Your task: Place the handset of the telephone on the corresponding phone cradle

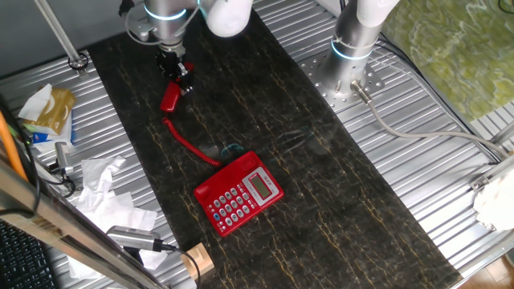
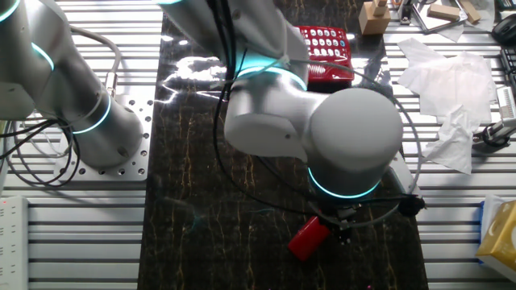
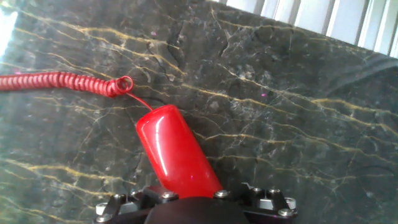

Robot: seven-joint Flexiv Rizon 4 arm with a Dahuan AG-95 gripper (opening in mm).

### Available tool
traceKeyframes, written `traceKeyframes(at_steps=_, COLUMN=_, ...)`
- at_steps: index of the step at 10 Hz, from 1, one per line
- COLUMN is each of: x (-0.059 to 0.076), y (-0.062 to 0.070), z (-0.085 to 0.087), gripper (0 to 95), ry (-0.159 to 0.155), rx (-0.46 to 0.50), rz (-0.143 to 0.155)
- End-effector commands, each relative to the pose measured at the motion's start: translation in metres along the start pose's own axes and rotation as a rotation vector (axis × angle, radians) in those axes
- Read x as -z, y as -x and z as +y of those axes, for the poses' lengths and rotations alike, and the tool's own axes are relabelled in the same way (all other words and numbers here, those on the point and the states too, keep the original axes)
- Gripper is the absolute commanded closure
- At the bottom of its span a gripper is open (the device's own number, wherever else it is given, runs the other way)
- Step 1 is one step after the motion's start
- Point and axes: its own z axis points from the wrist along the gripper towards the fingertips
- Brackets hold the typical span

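Gripping the handset (image 1: 170,97) near one end, the end effector (image 1: 181,75) is closing its jaws on the glossy red shell; in the hand view the free end of the handset (image 3: 174,149) is sticking out past the black jaw hardware at the bottom edge. Whether the handset is lifted off the dark marbled bench (image 1: 337,185) or touching it, I cannot tell.

Handset is sitting toward the far end of the bench in one fixed view, well apart from the telephone (image 1: 239,193). In the other fixed view it is showing as a red block (image 2: 309,238) just under the arm's wrist.

Coiled red cord (image 1: 186,144) is running from the handset across the bench to the telephone; in the hand view the coil (image 3: 62,82) is lying flat, ending in a small loop just beside the handset tip.

Telephone is resting keypad-up near the middle of the bench, turned diagonally. The cradle (image 1: 238,165) along its edge toward the handset is lying bare. Crumpled white paper (image 1: 104,193) is lying off the bench's side edge.
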Motion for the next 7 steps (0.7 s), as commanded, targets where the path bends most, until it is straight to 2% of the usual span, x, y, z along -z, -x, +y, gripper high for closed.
traceKeyframes(at_steps=1, x=0.0018, y=-0.0008, z=0.0003, gripper=19.0, ry=0.002, rx=0.009, rz=0.004)
traceKeyframes(at_steps=3, x=0.0017, y=-0.0008, z=0.0003, gripper=19.0, ry=0.003, rx=0.027, rz=0.027)
traceKeyframes(at_steps=4, x=0.0016, y=-0.0008, z=0.0003, gripper=19.0, ry=-0.010, rx=0.040, rz=0.040)
traceKeyframes(at_steps=5, x=0.0015, y=-0.0008, z=0.0004, gripper=19.0, ry=-0.048, rx=0.073, rz=0.055)
traceKeyframes(at_steps=7, x=0.0010, y=-0.0009, z=0.0005, gripper=19.0, ry=-0.097, rx=0.121, rz=0.069)
